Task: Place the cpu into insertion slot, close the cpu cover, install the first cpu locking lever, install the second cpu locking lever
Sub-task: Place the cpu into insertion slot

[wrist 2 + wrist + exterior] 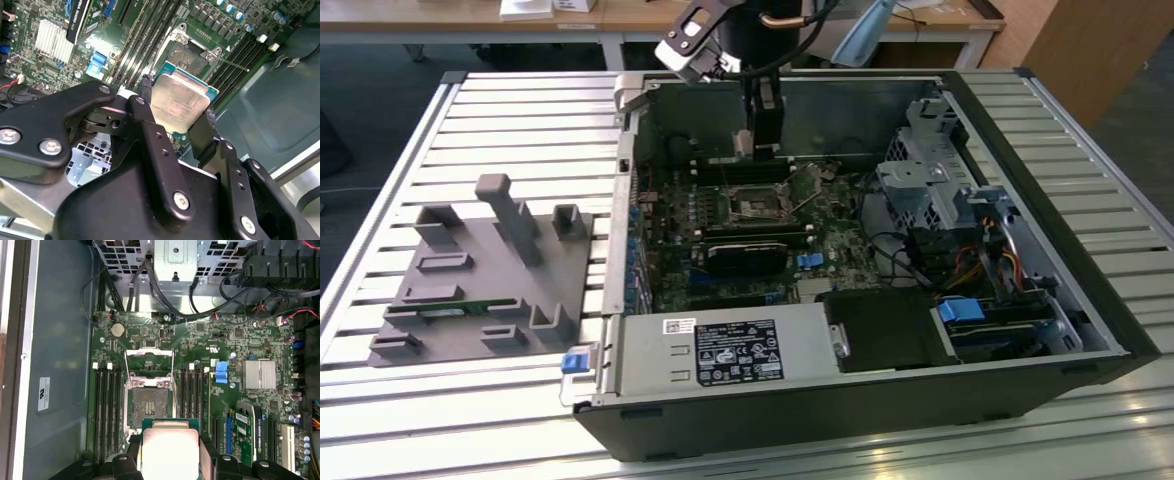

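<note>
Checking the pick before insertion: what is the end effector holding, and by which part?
The end effector holds the cpu, clamped between its fingers by two opposite edges, with the metal top exposed.

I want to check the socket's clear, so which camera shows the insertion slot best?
The first wrist view: it looks straight down on the insertion slot, dark centre and silver rim clear. The second wrist view shows it at a slant, partly behind the cpu in the gripper. The exterior view shows it from afar.

arm (755, 35) reaching straight down, pincer (175, 112) pointing downward; fingers (146, 95) clamped on cpu (182, 97)
</note>
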